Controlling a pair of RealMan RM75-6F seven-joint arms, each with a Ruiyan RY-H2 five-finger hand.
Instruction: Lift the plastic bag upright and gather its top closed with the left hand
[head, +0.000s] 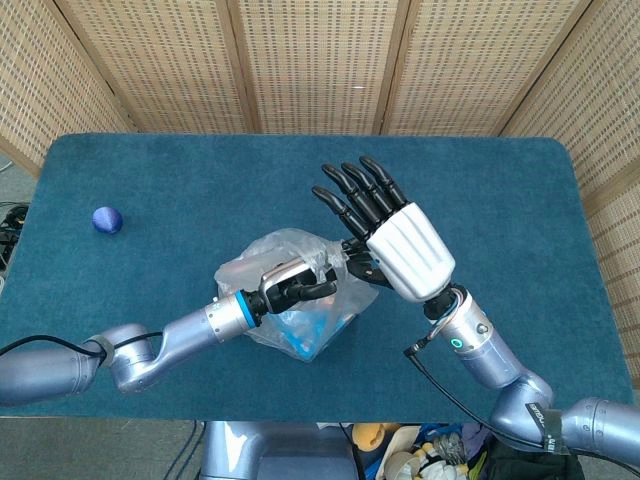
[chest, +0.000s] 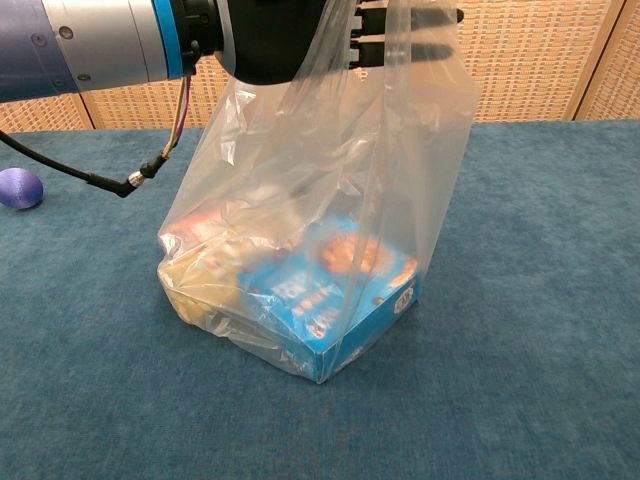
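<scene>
The clear plastic bag (chest: 320, 220) stands upright on the blue table, with a blue box (chest: 335, 300) and other packets in its bottom. My left hand (head: 290, 285) grips the gathered top of the bag (head: 300, 262) from the left and holds it up; in the chest view this hand (chest: 270, 40) is the black shape at the top edge. My right hand (head: 400, 240) hovers open just right of the bag's top, its fingers (head: 360, 195) spread and pointing away. My left hand's dark fingers (chest: 425, 18) show through the plastic in the chest view.
A small purple ball (head: 107, 220) lies at the table's far left, also seen as the ball (chest: 20, 187) in the chest view. A black cable (chest: 90, 178) hangs from my left forearm. Woven screens stand behind the blue table (head: 500, 180).
</scene>
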